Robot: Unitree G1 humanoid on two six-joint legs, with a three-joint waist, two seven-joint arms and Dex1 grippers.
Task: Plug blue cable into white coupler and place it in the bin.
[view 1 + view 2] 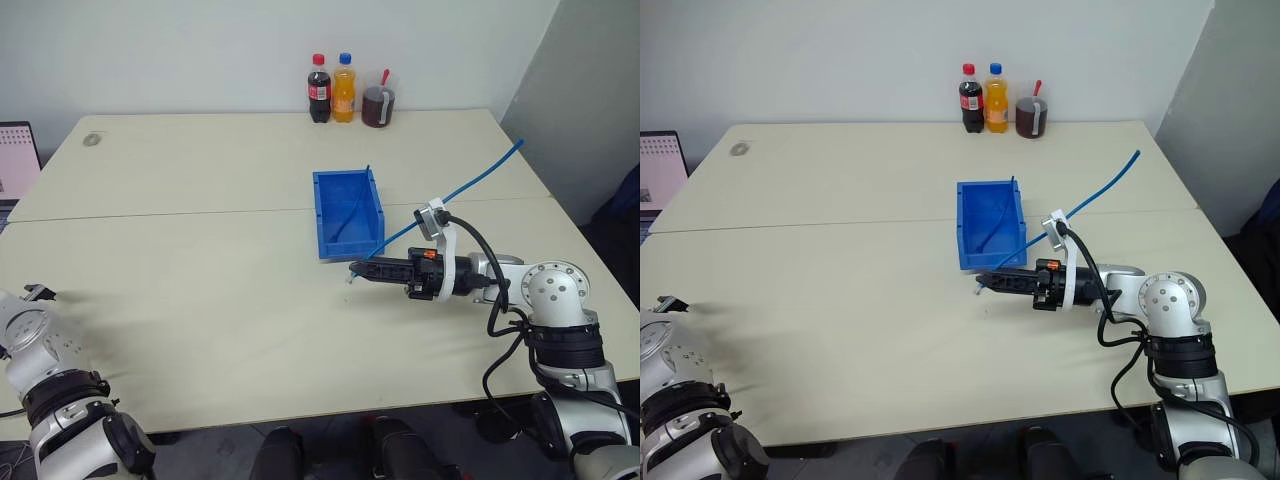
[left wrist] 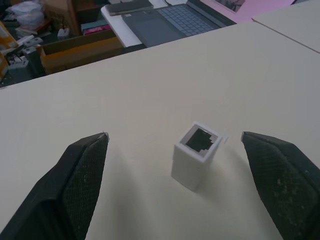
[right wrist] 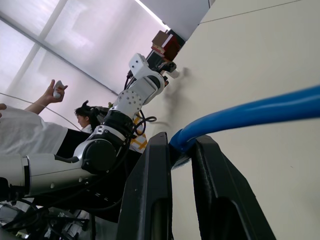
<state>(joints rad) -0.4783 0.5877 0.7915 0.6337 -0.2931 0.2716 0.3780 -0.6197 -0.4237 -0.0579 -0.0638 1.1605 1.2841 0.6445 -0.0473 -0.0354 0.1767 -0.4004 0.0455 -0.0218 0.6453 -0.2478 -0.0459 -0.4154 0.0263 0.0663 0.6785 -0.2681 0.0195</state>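
The white coupler [image 2: 196,155] stands upright on the table, socket up, between the wide-open fingers of my left gripper [image 2: 174,136], touching neither. That gripper sits at the table's near left edge [image 1: 38,293]. My right gripper [image 1: 355,270] reaches leftward just in front of the blue bin [image 1: 322,215] and is shut on the blue cable [image 3: 250,114] near its end. From there the cable [image 1: 470,180] rises toward the far right, past the bin's corner. A thin stretch of blue cable [image 1: 350,215] also lies inside the bin.
A cola bottle [image 1: 319,88], an orange bottle [image 1: 344,88] and a cup of dark drink [image 1: 379,103] stand at the table's far edge. A laptop [image 2: 170,20] lies beyond the left edge. A person [image 3: 30,135] stands behind the left arm.
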